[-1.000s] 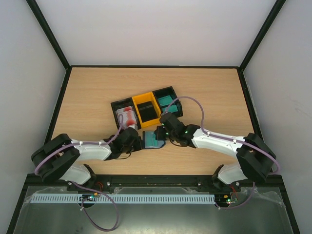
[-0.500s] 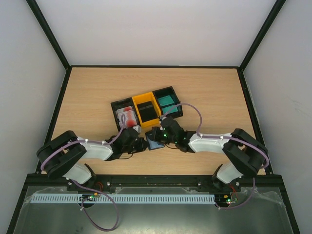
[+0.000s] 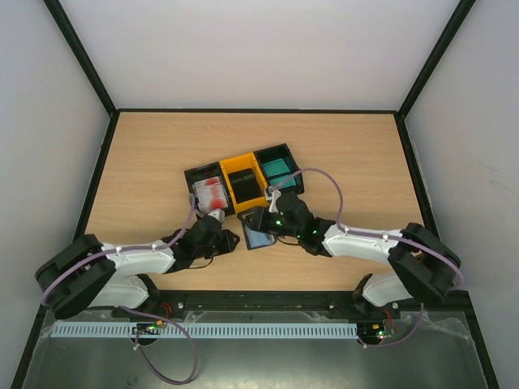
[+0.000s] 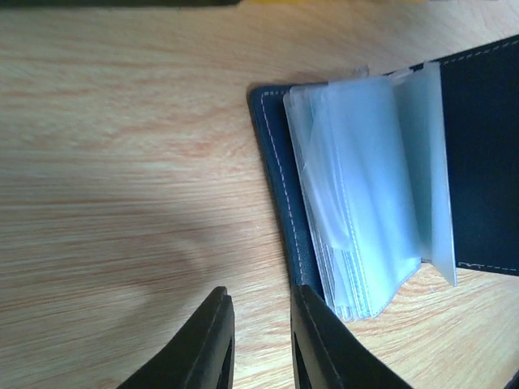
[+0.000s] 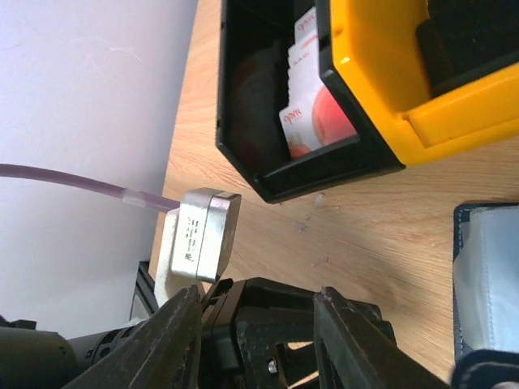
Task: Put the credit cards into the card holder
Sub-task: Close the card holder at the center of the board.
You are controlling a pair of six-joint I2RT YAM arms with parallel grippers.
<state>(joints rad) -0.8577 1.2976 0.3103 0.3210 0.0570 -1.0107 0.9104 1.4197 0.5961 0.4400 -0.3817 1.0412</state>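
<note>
We find the card holder [image 3: 258, 237] lying open on the table [image 3: 154, 162], just in front of the yellow bin [image 3: 245, 183] and between the two grippers. In the left wrist view its navy cover [image 4: 274, 186] with pale stitching faces up. A fan of clear sleeves [image 4: 365, 194] is spread on it, their long sides running up and down the picture, roughly in line with the fingers. From above it looks turned at a slant to the table edge, though we cannot fix the angle well.

The left gripper [image 3: 231, 239] [image 4: 259, 296] is slightly parted and holds nothing; only bare wood shows in the gap, and one finger lies just beside the holder's edge. The right gripper [image 3: 253, 219] [image 5: 258, 304] stands spread and empty, with the holder's corner [image 5: 486, 284] off to one side.

The white and red credit cards [image 3: 212, 193] [image 5: 312, 105] stand in the left black bin [image 5: 243, 154], the black credit cards [image 3: 246, 185] in the yellow bin, and the teal credit cards [image 3: 278, 168] in the right black bin [image 3: 290, 154]. We see red print on the white cards, too small to read.
</note>
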